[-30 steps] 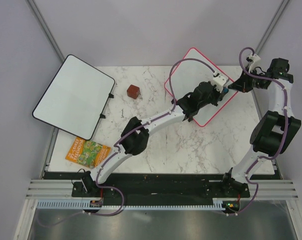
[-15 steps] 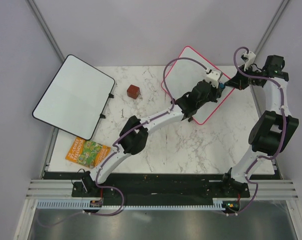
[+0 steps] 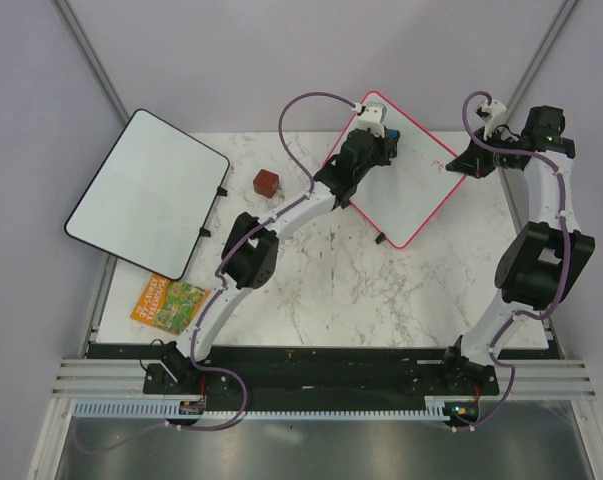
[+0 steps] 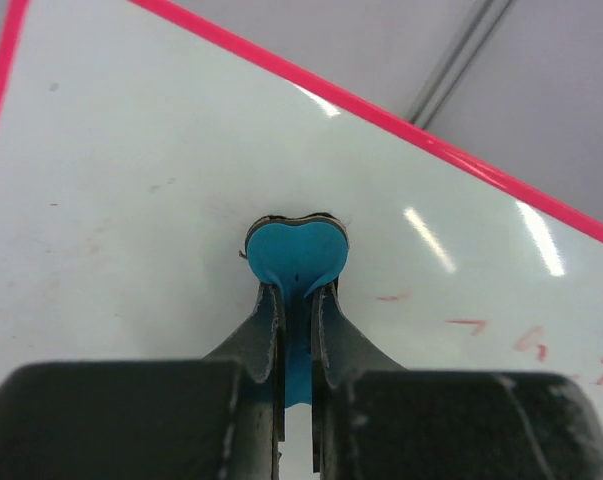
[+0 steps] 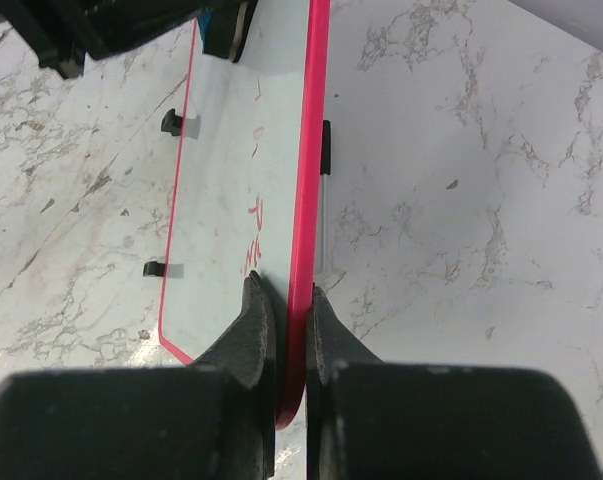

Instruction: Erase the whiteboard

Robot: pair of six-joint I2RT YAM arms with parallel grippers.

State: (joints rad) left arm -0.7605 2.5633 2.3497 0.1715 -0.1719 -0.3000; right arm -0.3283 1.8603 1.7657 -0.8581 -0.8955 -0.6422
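The whiteboard (image 3: 411, 190), pink-framed, stands tilted at the back right of the marble table. My left gripper (image 3: 383, 135) is near its far corner, shut on a blue eraser (image 4: 296, 250) whose pad presses against the white surface (image 4: 161, 200). Faint red handwriting (image 4: 526, 342) shows to the right of the eraser. My right gripper (image 5: 286, 292) is shut on the whiteboard's pink frame (image 5: 306, 170) at the right corner, one finger on each face. More red handwriting (image 5: 254, 225) lies just ahead of those fingers, and two black feet (image 5: 171, 121) stick out of the front-left edge.
A larger black-framed white board (image 3: 146, 190) overhangs the table's left rim. A red-brown cube (image 3: 267, 182) sits between the two boards. A colourful booklet (image 3: 174, 303) lies at the front left. A thin grey rod with a black tip (image 5: 324, 190) shows beside the pink frame.
My left gripper has swept the eraser across the whiteboard from its right side to the far left corner. The board has shifted slightly. My right gripper keeps its hold on the frame.
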